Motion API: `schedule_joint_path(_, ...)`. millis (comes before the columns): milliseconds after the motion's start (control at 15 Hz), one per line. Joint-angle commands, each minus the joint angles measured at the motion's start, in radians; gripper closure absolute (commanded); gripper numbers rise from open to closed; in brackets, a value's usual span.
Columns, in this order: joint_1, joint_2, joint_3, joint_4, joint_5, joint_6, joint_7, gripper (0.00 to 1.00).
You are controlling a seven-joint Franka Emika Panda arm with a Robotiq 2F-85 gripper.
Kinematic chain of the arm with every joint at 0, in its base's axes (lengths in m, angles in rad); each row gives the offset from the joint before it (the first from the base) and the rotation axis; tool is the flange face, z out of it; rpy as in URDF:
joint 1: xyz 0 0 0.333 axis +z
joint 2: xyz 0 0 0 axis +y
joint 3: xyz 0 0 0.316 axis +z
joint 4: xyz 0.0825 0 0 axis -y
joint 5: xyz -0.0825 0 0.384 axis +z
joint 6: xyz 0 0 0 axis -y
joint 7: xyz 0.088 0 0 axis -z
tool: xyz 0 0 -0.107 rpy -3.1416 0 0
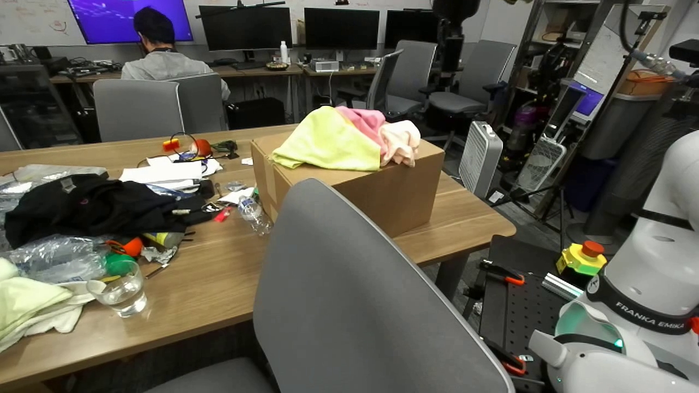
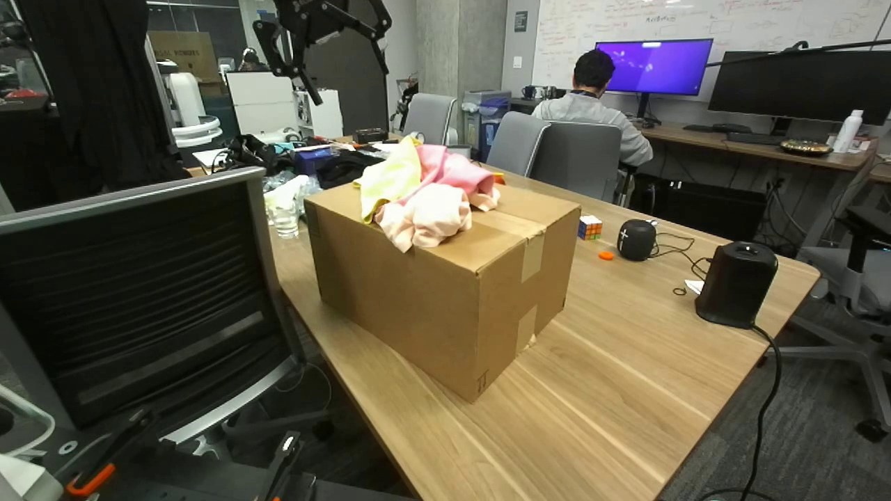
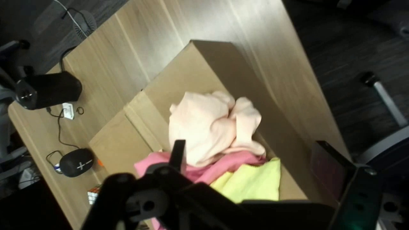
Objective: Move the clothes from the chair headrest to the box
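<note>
Above the bench [image 2: 592,376], your tool [image 2: 351,86] hangs empty with its jaws spread, the clothes [image 2: 429,198] heaped below it on top of the box [image 2: 397,306], so your retreat probably means going upward.

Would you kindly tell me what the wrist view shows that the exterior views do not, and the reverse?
Wrist view only: a close look down past the open gripper onto the peach cloth, pink cloth and yellow cloth.
Exterior views only: in both, the seated man, monitors and drinking glass.
Shared by all: the table, and the box with those cloths on top. The gripper, small speaker and puzzle cube show in the wrist view and in an exterior view.
</note>
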Motion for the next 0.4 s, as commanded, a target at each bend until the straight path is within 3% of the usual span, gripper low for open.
schedule_joint_path(0,0.028,-0.199,-0.104,-0.070,0.046,-0.125,-0.214,0.00)
schedule_joint_path(133,0.028,-0.257,-0.148,-0.080,0.051,-0.167,-0.259,0.00)
schedule_joint_path(200,0.023,-0.185,-0.122,-0.052,0.017,-0.145,-0.194,0.00)
schedule_joint_path(333,0.023,-0.240,-0.152,-0.070,0.021,-0.164,-0.234,0.00)
